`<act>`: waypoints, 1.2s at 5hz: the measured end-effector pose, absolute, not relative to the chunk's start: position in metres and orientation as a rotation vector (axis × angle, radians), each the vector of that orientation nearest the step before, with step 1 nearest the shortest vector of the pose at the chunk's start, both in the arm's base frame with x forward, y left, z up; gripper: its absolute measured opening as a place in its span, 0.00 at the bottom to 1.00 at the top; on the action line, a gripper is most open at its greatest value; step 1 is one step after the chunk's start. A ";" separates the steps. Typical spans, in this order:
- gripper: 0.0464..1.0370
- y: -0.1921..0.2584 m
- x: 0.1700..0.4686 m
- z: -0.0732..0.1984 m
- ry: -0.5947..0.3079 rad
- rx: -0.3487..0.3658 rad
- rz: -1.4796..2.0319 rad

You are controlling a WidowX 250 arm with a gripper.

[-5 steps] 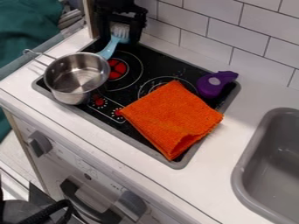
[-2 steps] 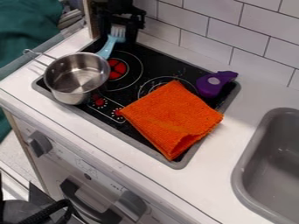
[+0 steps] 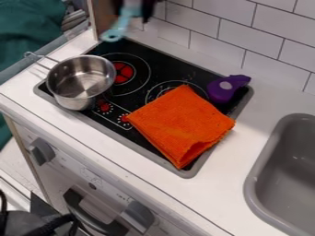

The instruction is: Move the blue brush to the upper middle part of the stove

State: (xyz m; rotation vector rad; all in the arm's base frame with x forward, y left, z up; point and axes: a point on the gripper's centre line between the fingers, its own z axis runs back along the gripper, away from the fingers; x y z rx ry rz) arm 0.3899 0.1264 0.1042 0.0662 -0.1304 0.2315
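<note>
At the top edge, left of centre, the black gripper (image 3: 137, 10) is shut on the blue brush (image 3: 119, 26). The brush hangs in the air above the back left corner of the stove (image 3: 166, 69), its rounded handle end pointing down and left. Its bristle end is up at the gripper and blurred.
A steel pot (image 3: 81, 82) stands on the stove's left part, handle toward the back left. An orange cloth (image 3: 181, 124) covers the front right part. Behind it lies a purple object (image 3: 226, 88). A grey sink (image 3: 289, 170) is at the right, a tiled wall (image 3: 246, 37) behind.
The gripper has risen toward the top edge with the blue brush in it. The brush's handle has lifted away from beside the pot. Pot, cloth and purple object have not moved.
</note>
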 end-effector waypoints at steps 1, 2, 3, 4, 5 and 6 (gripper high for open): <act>0.71 0.086 0.395 0.104 -0.126 0.052 0.189; 0.71 0.060 0.386 0.087 -0.078 0.013 0.214; 0.71 0.046 0.379 0.075 -0.045 0.002 0.237; 0.71 0.047 0.372 0.068 -0.023 0.008 0.254; 0.79 0.051 0.371 0.068 -0.017 0.017 0.241; 0.98 0.050 0.368 0.067 0.008 0.017 0.223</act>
